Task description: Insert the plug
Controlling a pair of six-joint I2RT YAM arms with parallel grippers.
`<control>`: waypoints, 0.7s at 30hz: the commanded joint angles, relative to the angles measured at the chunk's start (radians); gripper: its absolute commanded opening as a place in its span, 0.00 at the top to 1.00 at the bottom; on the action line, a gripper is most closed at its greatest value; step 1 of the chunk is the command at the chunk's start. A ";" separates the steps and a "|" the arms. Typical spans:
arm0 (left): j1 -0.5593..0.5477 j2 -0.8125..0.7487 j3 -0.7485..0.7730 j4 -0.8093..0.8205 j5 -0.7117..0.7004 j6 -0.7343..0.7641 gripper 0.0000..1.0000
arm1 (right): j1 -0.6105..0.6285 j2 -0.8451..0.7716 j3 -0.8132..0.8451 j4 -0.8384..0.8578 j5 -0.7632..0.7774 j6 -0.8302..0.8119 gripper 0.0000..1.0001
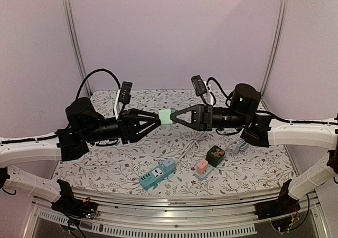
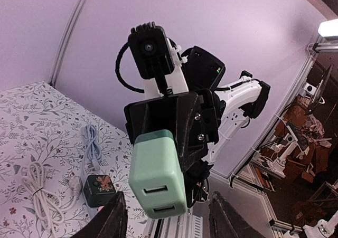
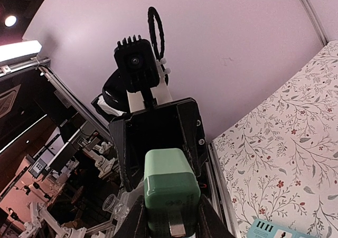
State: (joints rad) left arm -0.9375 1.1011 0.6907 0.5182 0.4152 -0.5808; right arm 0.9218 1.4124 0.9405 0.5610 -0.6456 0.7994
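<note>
The plug (image 1: 166, 116) is a mint-green cube charger, held in mid-air above the table's centre. My right gripper (image 1: 174, 117) is shut on it; in the right wrist view the plug (image 3: 169, 180) sits clamped between the fingers with a metal prong pointing at the camera. My left gripper (image 1: 157, 120) faces it from the left. In the left wrist view the plug (image 2: 156, 169) shows two USB slots and hangs between the spread fingers (image 2: 113, 217) without touching them, so the left gripper (image 2: 167, 198) is open. A teal and blue power strip (image 1: 157, 174) lies on the table near the front.
A dark green cube adapter (image 1: 215, 154) and a pink adapter (image 1: 202, 167) sit right of the strip. A coiled white cable (image 1: 187, 148) and a grey cable (image 1: 237, 145) lie nearby. Tent walls and poles enclose the floral tablecloth (image 1: 105, 167).
</note>
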 commanded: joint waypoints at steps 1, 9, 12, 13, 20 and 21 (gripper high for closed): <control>0.014 0.028 0.032 0.003 0.030 -0.022 0.50 | -0.001 -0.046 -0.015 -0.044 0.010 -0.047 1.00; 0.012 0.090 0.054 0.040 0.058 -0.051 0.56 | 0.004 -0.043 -0.011 -0.064 0.012 -0.058 1.00; 0.012 0.107 0.058 0.060 0.066 -0.060 0.59 | 0.006 -0.040 -0.009 -0.079 0.016 -0.065 1.00; 0.012 0.108 0.059 0.064 0.068 -0.061 0.59 | 0.008 -0.041 -0.007 -0.085 0.018 -0.070 1.00; 0.012 0.102 0.059 0.079 0.062 -0.065 0.61 | 0.010 -0.041 -0.006 -0.116 0.027 -0.094 1.00; 0.012 0.102 0.059 0.080 0.060 -0.065 0.61 | 0.011 -0.040 -0.006 -0.118 0.027 -0.095 1.00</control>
State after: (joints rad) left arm -0.9375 1.2045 0.7242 0.5652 0.4648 -0.6403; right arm 0.9249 1.3811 0.9390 0.4667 -0.6357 0.7300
